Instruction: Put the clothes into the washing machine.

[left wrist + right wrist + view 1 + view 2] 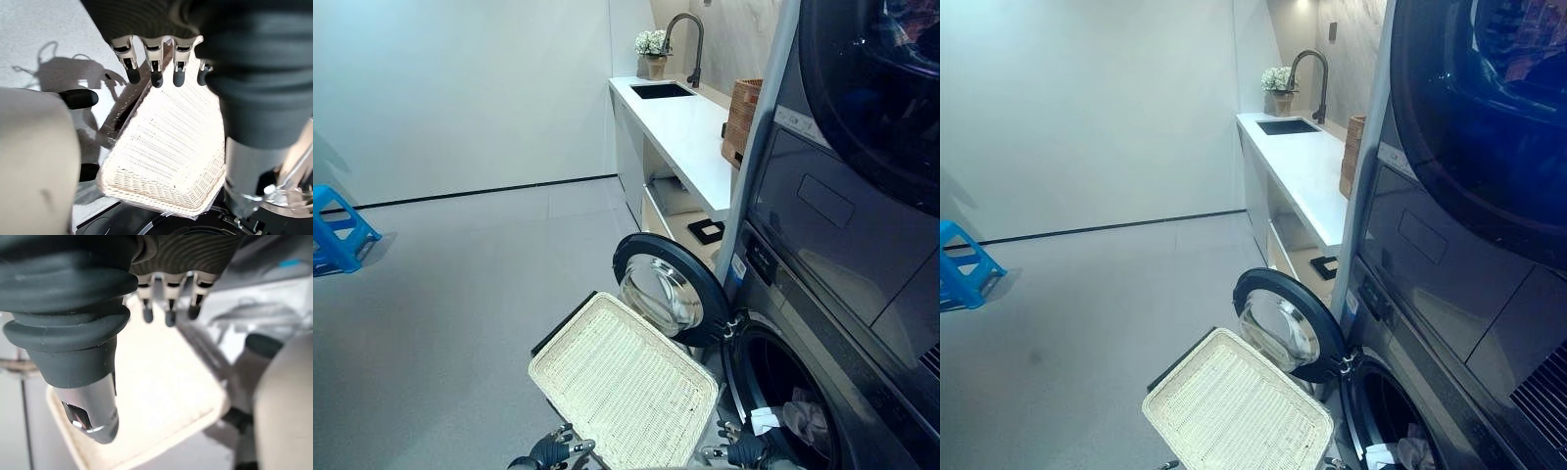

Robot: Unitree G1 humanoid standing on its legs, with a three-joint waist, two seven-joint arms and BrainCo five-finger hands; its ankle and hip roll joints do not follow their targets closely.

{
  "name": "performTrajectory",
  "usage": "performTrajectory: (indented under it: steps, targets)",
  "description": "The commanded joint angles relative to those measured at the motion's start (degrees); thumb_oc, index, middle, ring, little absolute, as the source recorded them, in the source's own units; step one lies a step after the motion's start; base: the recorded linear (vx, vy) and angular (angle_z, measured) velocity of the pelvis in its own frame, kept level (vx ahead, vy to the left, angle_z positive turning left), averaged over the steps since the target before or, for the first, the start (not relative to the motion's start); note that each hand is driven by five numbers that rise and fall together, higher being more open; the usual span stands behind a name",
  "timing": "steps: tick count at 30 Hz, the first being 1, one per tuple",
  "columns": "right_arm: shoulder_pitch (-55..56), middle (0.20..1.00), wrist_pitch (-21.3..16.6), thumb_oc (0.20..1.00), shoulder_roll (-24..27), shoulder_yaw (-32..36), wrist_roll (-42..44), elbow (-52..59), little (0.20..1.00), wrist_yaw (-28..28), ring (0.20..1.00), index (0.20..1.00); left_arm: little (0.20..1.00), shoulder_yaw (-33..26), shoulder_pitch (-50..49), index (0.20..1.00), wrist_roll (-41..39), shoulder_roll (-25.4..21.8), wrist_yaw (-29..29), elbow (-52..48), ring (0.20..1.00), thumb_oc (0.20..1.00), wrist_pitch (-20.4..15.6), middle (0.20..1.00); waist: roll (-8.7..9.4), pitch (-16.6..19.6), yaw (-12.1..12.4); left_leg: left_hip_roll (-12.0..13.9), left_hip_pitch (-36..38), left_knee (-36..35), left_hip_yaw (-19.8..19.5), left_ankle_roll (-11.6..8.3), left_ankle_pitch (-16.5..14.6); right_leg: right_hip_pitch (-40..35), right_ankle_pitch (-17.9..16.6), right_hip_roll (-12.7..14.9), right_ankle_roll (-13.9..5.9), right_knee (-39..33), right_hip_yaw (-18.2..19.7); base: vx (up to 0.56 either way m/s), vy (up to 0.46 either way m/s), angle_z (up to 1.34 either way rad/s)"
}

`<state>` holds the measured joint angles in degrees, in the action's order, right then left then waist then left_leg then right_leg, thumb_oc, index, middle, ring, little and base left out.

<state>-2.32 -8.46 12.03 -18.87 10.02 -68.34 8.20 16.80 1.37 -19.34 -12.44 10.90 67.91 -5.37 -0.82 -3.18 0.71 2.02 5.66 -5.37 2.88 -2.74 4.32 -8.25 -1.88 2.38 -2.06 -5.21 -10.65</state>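
An empty white wicker basket (622,382) lies flat before the washing machine, its inside facing me. The machine's round door (666,289) hangs open just behind it. In the drum (783,377) lie grey and white clothes (800,416). My left hand (551,450) is at the basket's lower left corner; in its wrist view its straight fingers (156,68) point at the basket's rim (161,200). My right hand (744,450) is at the lower right corner, beside the drum's mouth, fingers (168,308) straight over the basket (161,396).
A second machine (871,88) with a dark window is stacked above the washer. A white counter (685,127) with a sink, a tap, flowers and a brown wicker basket (741,117) runs along the right-hand wall. A blue step stool (337,230) stands on the floor at far left.
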Motion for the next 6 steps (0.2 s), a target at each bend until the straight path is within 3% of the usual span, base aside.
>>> performTrajectory:
  steps: [1, 6]
  targets:
    - [-3.96, 1.000, 1.25, 1.000, 0.03, -0.92, -1.83, -1.97, 1.000, -0.55, 1.000, 1.000, 1.000, -0.52, 3.30, 1.000, -1.55, 1.13, 0.79, 2.79, 1.000, 1.000, 0.27, 1.000, 1.40, -2.30, 0.03, -6.07, 1.92, 2.69, 1.99, 2.92, -7.87, 1.51, 2.11, -0.09, -2.83, 3.19, 0.47, 0.00, 0.000, 0.00]
    - [-3.11, 1.000, 1.59, 1.000, -0.43, -0.21, -1.85, -3.22, 1.000, -0.60, 1.000, 1.000, 1.000, -1.73, 2.10, 1.000, -1.69, 1.74, -0.77, 3.49, 1.000, 1.000, 0.05, 1.000, 1.50, -1.83, 0.12, -5.83, 2.44, 1.89, 2.29, 2.91, -7.64, 1.04, 1.84, -0.23, -2.85, 2.52, 0.45, 0.00, 0.000, 0.00]
